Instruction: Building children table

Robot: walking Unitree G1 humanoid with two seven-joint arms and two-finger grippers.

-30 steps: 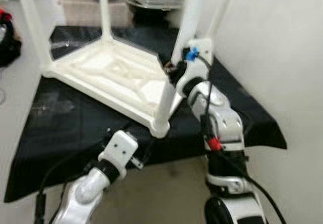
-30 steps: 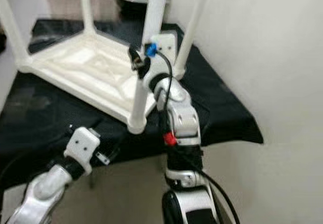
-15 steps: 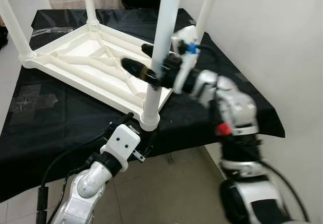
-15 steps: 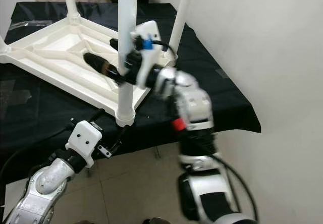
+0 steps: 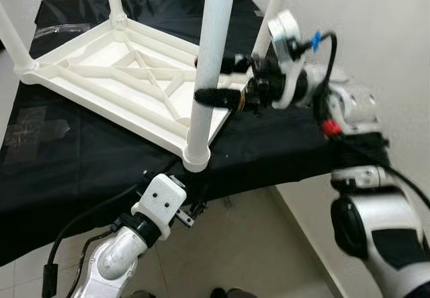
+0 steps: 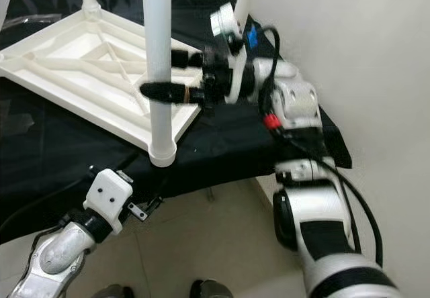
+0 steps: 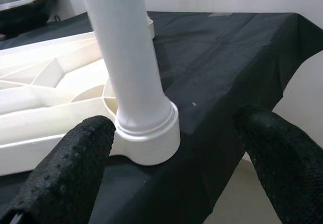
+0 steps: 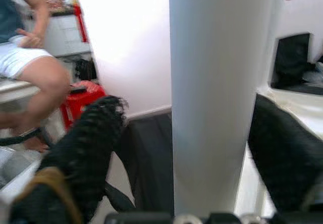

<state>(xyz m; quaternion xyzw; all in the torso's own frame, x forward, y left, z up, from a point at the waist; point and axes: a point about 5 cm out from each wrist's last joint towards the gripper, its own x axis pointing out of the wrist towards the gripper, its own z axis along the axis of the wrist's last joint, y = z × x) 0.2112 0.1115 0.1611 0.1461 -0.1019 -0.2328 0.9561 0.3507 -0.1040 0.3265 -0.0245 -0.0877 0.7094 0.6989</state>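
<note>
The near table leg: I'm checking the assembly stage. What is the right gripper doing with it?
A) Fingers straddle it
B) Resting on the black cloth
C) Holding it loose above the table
A: the right gripper has one finger on each side of the upright near leg.

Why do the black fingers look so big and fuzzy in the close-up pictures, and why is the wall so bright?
In the right wrist view the fingers sit close to the lens, so they blur, and the room behind is washed out by glare. In the left wrist view the fingers are soft too, while the table leg is fairly sharp. The eye views are clear, with the white wall evenly lit.
</note>
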